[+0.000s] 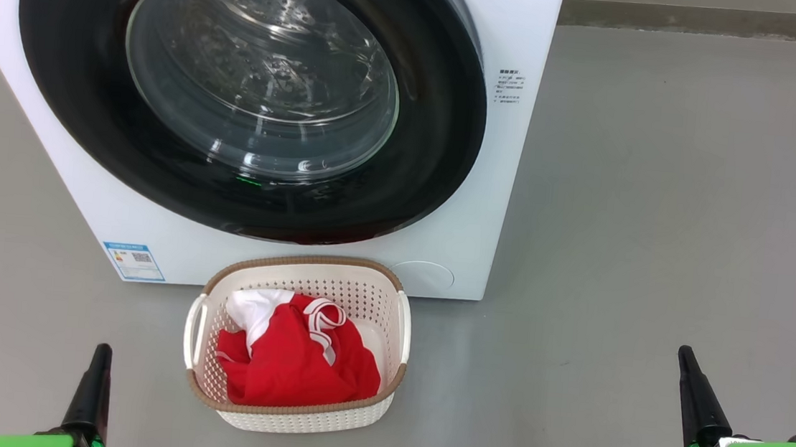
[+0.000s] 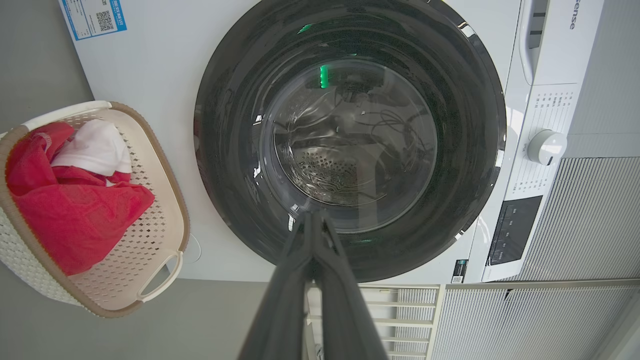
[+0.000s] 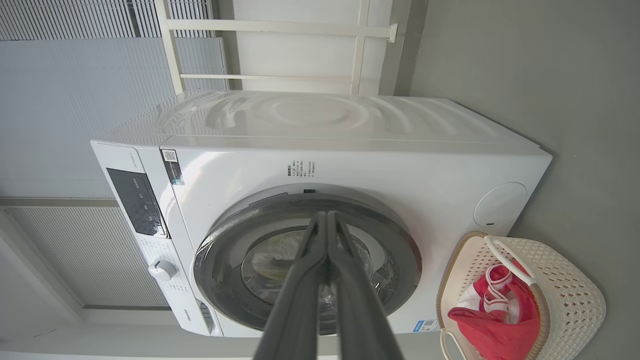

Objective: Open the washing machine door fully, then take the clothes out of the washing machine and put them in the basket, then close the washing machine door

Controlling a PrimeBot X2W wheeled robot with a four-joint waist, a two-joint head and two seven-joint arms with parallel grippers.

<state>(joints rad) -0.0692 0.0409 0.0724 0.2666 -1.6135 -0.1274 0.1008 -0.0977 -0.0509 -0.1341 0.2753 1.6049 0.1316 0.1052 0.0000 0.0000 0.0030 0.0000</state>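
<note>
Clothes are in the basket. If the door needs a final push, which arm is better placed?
Left, probably. In the head view the left gripper lines up under the door, and its wrist view faces it squarely; the right gripper sits beyond the machine.

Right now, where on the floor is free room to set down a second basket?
The widest bare floor lies right of the washing machine and the basket. A narrower patch lies left of the basket, beyond the left claw. Crowded between basket and machine.

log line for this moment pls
washing machine door: closed | clothes: in basket | left gripper: shut, empty | right gripper: shut, empty | stage: all steps look done
</note>
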